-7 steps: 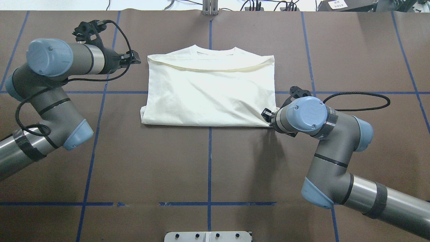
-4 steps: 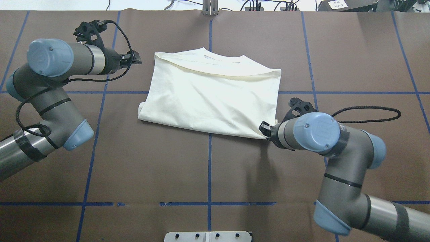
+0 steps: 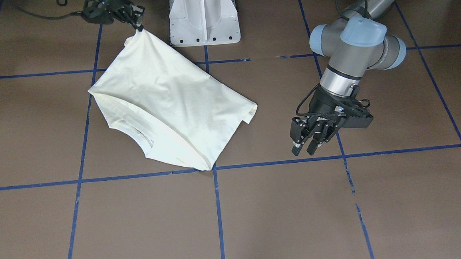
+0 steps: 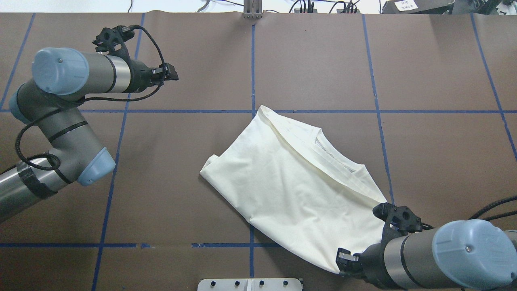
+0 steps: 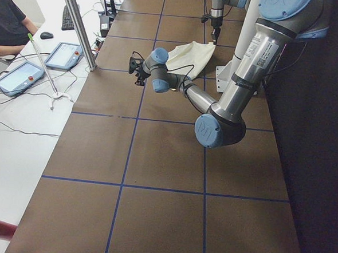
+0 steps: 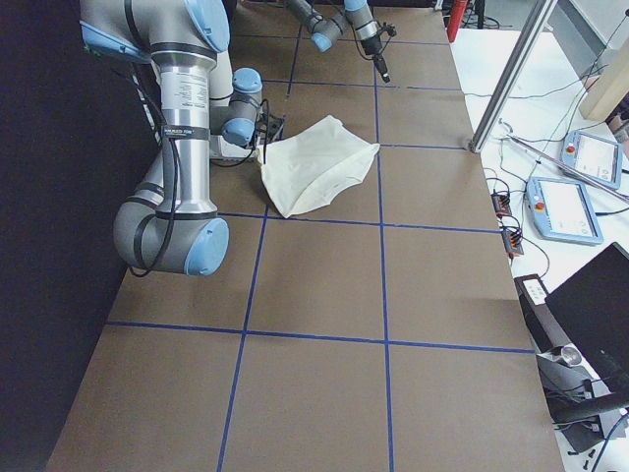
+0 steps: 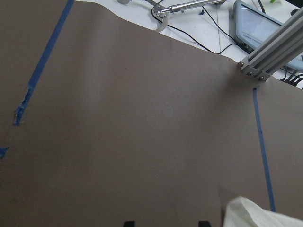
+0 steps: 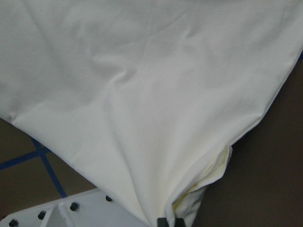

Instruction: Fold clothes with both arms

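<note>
The cream-white T-shirt [image 4: 295,190], folded into a plain rectangle with no print showing, is lying slantwise on the brown table [image 4: 161,194], right of centre and close to the robot's side. Its long axis is running from the near-right corner out toward the far left, and the collar [image 4: 323,147] is showing along the far-right long edge. The right hand [image 4: 342,258] is pinching that near-right corner, fingers closed tight on the cloth, which is drawing into creases toward the grip, just beside the white pedestal base [image 3: 203,15]. The left hand [image 4: 171,74] is hovering over bare table at the far left, fingers parted and holding nothing, well apart from the shirt. The shirt's free short end is facing that way, so the left hand is looking like the nearer one for it; the coming move is probably calling for it to be reaching nearer and rightward to a free corner
</note>
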`<action>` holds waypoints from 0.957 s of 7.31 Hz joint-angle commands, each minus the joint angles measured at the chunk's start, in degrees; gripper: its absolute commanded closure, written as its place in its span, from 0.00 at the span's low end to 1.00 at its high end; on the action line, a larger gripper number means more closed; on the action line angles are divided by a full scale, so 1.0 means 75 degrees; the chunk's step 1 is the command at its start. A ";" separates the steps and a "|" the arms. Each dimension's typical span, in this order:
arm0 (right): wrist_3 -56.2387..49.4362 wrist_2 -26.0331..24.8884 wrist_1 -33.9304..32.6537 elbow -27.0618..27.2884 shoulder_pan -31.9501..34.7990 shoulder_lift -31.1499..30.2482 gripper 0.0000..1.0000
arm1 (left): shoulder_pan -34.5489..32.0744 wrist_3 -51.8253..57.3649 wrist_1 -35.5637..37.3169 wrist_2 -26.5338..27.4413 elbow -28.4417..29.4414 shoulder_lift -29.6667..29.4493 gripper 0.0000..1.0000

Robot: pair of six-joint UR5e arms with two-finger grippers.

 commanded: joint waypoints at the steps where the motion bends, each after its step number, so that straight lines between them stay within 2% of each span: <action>1: 0.0114 -0.0039 0.0033 0.0060 0.0274 0.0056 0.00 | 0.0342 -0.0760 -0.0003 -0.1004 -0.0206 -0.0033 0.35; 3: 0.0091 0.0042 0.0033 0.0083 0.1655 0.0268 0.00 | 0.1198 -0.2121 0.0416 -0.1554 -0.0662 -0.0092 0.35; 4: 0.0044 -0.0016 0.0033 -0.0091 0.2044 0.0315 0.00 | 0.1595 -0.2833 0.0755 -0.1558 -0.0803 -0.0092 0.35; 5: 0.0009 -0.0028 0.0033 -0.0301 0.2257 0.0327 0.00 | 0.2051 -0.2933 0.1373 -0.1442 -0.0839 -0.0080 0.33; 6: 0.0009 -0.0040 0.0057 -0.0408 0.2271 0.0327 0.00 | 0.2160 -0.2853 0.1356 -0.1267 -0.0735 -0.0208 0.28; 7: 0.0009 -0.0040 0.0069 -0.0467 0.2259 0.0373 0.00 | 0.2196 -0.2469 0.1380 -0.1300 -0.0792 -0.0174 0.28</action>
